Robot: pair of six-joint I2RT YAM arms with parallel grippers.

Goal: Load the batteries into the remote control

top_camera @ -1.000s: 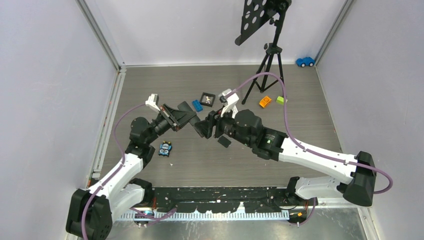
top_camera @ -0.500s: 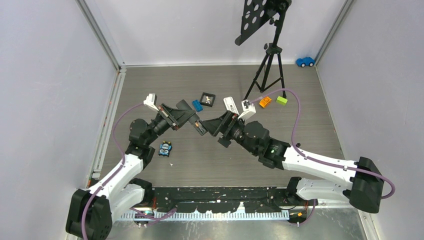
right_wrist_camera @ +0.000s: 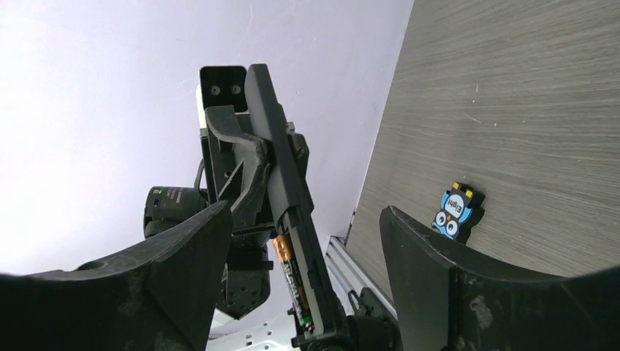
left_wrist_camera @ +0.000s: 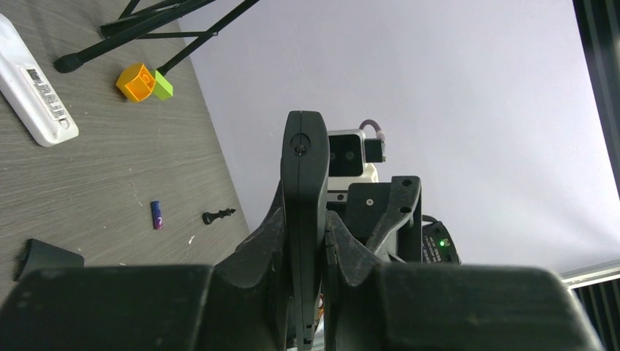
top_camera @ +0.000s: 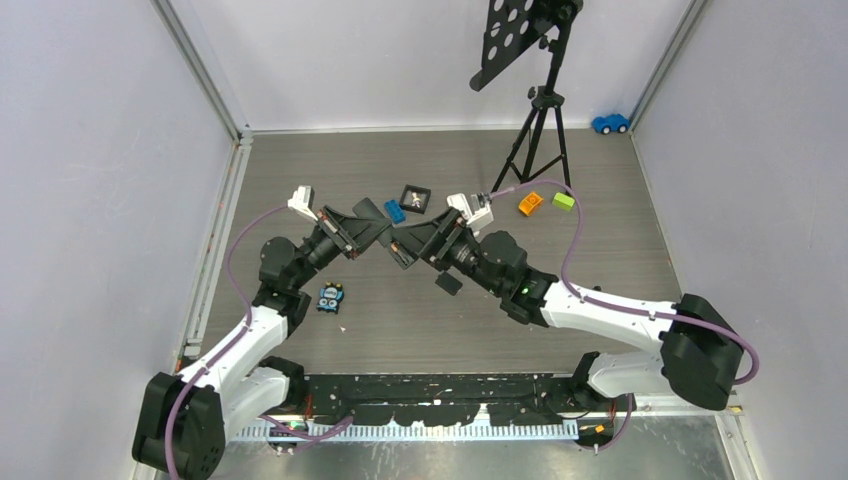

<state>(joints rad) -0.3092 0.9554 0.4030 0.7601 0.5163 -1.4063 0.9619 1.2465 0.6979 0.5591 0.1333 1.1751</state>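
My left gripper (left_wrist_camera: 303,219) is shut on a black remote control (left_wrist_camera: 304,168), held edge-on above the table (top_camera: 385,238). In the right wrist view the remote (right_wrist_camera: 274,157) shows its open compartment, with an orange-and-black battery (right_wrist_camera: 292,272) lying in it. My right gripper (right_wrist_camera: 303,281) is open, its fingers standing on either side of the remote's lower end without touching it (top_camera: 422,247). A purple-blue battery (left_wrist_camera: 157,214) lies loose on the table.
A black cover piece (top_camera: 449,283) lies under the right arm. A white remote (left_wrist_camera: 33,84), orange block (top_camera: 530,203), green block (top_camera: 563,200), tripod (top_camera: 535,130), blue brick (top_camera: 396,212), black frame (top_camera: 414,197), blue owl tag (top_camera: 330,297) and chess piece (left_wrist_camera: 219,216) stand around.
My right gripper opened wider, drew back to the right, then came in again around the remote's end. The left arm and remote stayed still.
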